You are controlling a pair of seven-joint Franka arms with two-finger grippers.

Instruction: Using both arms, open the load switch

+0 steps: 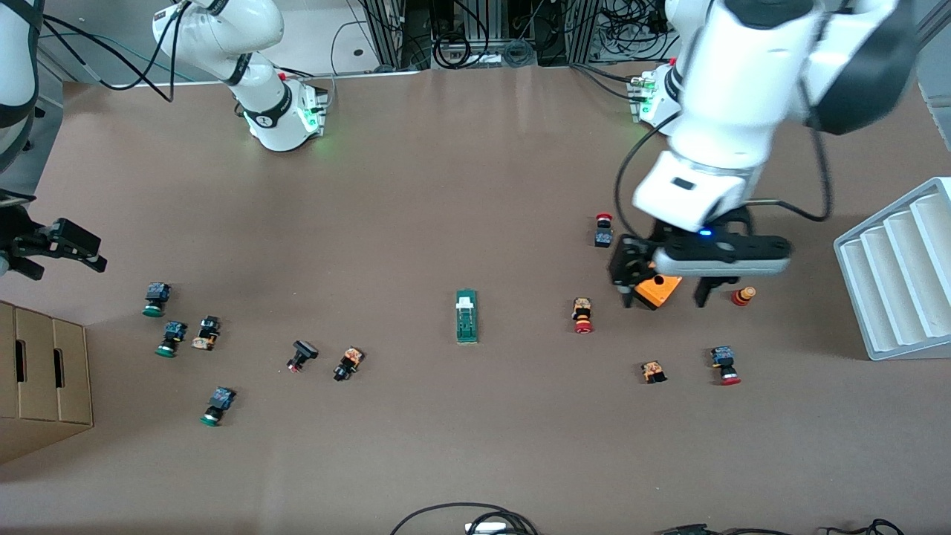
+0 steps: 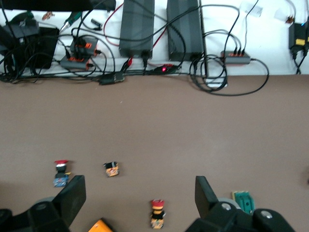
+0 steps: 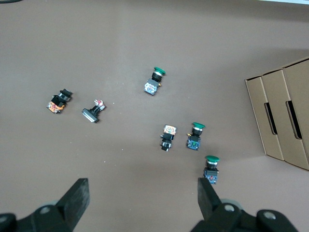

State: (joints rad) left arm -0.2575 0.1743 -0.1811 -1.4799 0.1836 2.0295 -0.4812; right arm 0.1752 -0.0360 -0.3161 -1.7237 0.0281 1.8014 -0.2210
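Two arms must share the load switch [image 1: 466, 316], which lies untouched mid-tabletop [image 1: 475, 186]: one should pin its green body while the other slides the white piece. Left tool [image 1: 663, 293] hangs over the orange box [image 1: 658, 289], fingers apart; right tool [image 1: 56, 245], also spread, waits at the cardboard-box [image 1: 44, 371] end.

The brown table [image 1: 461, 186] carries the green load switch [image 1: 466, 316] at mid-table. Push buttons [image 1: 171, 338] lie scattered toward both ends from it. An orange box [image 1: 658, 290] lies toward the left arm's end.
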